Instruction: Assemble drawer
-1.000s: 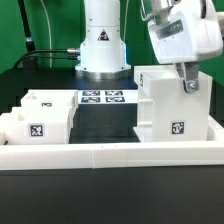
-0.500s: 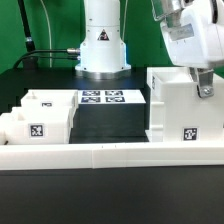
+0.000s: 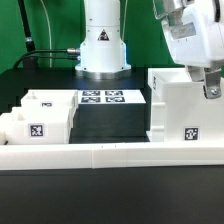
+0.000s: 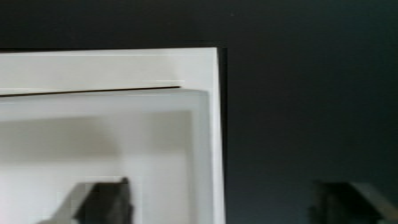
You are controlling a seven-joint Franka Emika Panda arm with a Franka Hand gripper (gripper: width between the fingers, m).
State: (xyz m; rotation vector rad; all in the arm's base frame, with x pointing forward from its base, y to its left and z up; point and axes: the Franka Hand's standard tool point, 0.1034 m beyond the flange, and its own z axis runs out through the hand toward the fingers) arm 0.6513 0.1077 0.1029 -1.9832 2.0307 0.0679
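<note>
The drawer's large white housing [image 3: 185, 110] stands at the exterior view's right, tag on its front. Two small white trays sit at the left: the near tray [image 3: 38, 125] shows a tag, and the far tray [image 3: 42, 101] lies behind it. My gripper [image 3: 210, 88] is at the housing's upper right edge. In the wrist view the gripper [image 4: 228, 205] is open. It straddles the housing's thin side wall [image 4: 206, 120], with one dark finger [image 4: 98, 203] over the white inside and the other over the dark table. Neither pad touches the wall.
The marker board [image 3: 103, 97] lies flat at the back centre, in front of the arm's white base [image 3: 103, 45]. A long low white wall [image 3: 110, 155] edges the table's front. Black tabletop [image 3: 110, 125] lies between the trays and the housing.
A second ago the housing stood further toward the exterior view's left. It and the gripper shifted right together. In the last half second the gripper moved slightly, and the housing a touch.
</note>
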